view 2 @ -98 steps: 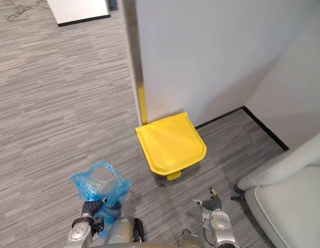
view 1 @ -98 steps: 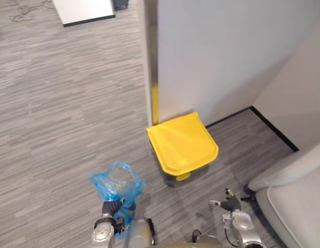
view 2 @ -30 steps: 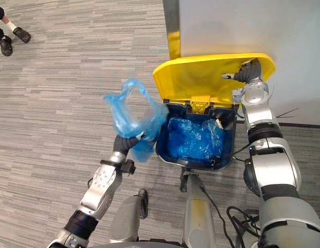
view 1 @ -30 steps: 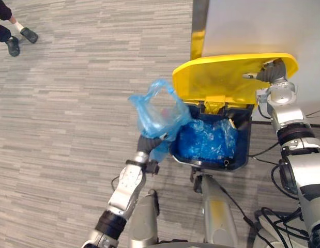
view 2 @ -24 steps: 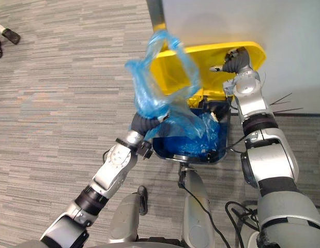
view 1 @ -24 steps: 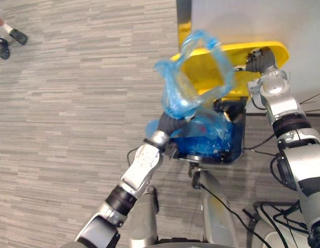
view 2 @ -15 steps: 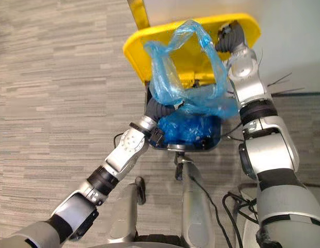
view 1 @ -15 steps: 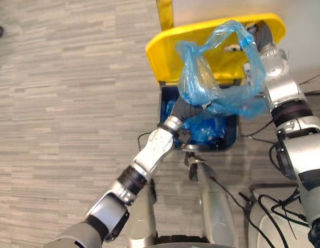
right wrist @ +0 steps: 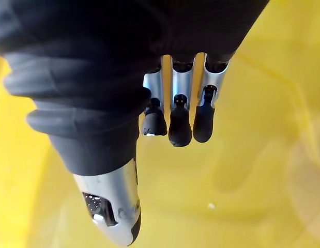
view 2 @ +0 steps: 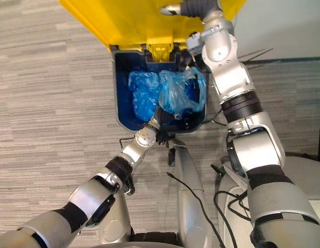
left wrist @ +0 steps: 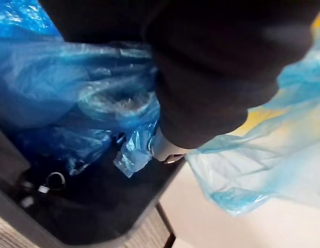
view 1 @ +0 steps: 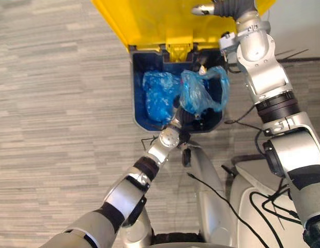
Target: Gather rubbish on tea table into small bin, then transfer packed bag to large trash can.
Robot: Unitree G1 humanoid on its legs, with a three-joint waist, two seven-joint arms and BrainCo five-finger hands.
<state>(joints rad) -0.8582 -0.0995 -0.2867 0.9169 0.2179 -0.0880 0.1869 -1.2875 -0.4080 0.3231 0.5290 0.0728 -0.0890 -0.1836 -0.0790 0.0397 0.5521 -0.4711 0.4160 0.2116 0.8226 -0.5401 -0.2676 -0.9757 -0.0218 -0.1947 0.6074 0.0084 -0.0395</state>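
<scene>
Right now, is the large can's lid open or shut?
Open. The yellow lid stands raised behind the blue can, right hand at it; the can's inside shows.

Grey striped carpet point(view 1: 56, 113), pale wall point(view 2: 289, 26), black skirting point(view 2: 294, 60)

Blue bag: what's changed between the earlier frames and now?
The left hand has swung the blue bag from beside the bin, over its rim and down inside, next to the blue liner. The yellow lid, shut in the earliest picture, now stands raised. The left hand is starting to let go of the bag; the right hand, fingers straight, still holds the lid up.
</scene>
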